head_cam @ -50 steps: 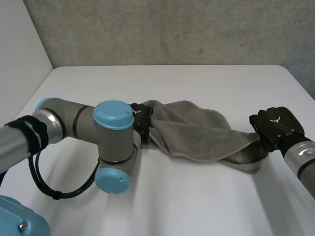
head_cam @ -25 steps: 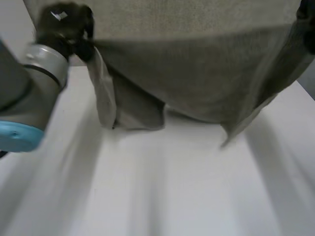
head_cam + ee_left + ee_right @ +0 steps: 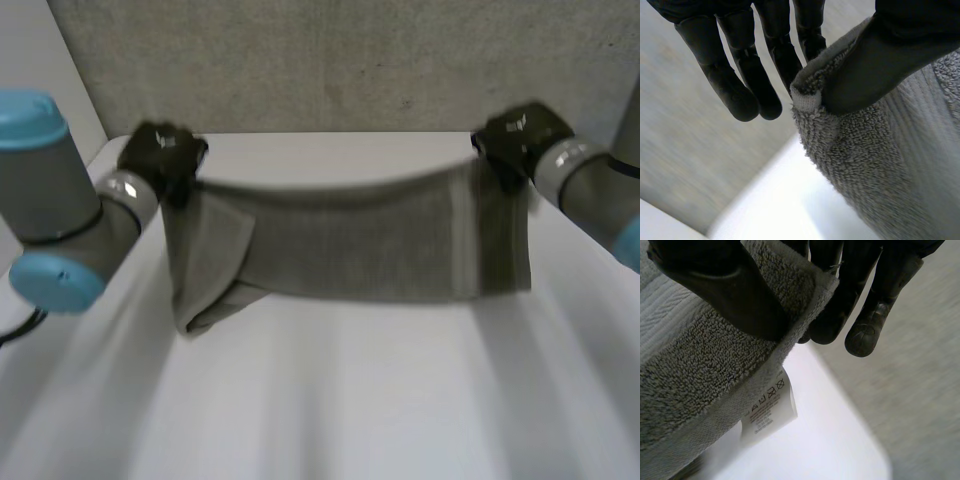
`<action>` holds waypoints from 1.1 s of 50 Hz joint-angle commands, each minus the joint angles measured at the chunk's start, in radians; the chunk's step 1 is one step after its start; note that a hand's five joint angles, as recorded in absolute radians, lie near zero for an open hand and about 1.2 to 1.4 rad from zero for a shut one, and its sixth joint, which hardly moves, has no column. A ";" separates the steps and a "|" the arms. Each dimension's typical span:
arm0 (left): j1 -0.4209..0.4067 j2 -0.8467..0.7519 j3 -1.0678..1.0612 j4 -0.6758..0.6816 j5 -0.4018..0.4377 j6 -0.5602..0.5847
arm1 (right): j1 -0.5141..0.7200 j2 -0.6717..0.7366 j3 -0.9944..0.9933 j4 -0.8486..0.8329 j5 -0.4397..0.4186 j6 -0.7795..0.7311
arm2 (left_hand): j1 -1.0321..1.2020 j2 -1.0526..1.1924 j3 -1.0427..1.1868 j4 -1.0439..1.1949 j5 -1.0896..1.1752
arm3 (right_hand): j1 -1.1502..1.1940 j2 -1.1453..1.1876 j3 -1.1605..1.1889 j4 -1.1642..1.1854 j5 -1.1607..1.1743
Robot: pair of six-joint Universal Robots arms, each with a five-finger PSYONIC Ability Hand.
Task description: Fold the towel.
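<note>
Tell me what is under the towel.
The white table lies under the towel, pinched at its top corners by left hand and right hand. Table behind the cloth is bare.

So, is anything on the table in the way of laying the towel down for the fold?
Nothing visible. The left hand and right hand each pinch a top corner of the towel, which hangs between them over the white table.

White table [image 3: 330, 400]; grey towel [image 3: 380, 250] hanging above it, contact unclear.
</note>
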 commanded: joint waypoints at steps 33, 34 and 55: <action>0.173 0.226 -0.707 0.421 0.472 -0.059 | 0.055 -0.362 0.988 -0.578 -0.159 -0.047 | -0.015 -0.100 -0.142 -0.116 -0.233 | 0.070 0.093 0.063 0.052 0.055; 0.170 0.221 -0.730 0.416 0.486 -0.027 | 0.055 -0.362 0.989 -0.578 -0.159 -0.047 | -0.015 -0.100 -0.142 -0.116 -0.233 | 0.070 0.093 0.063 0.052 0.055; 0.108 0.129 -0.752 0.419 0.432 0.024 | 0.006 -0.348 1.021 -0.595 -0.156 -0.035 | -0.544 -0.629 -0.671 -0.645 -0.762 | 0.070 0.093 0.063 0.052 0.055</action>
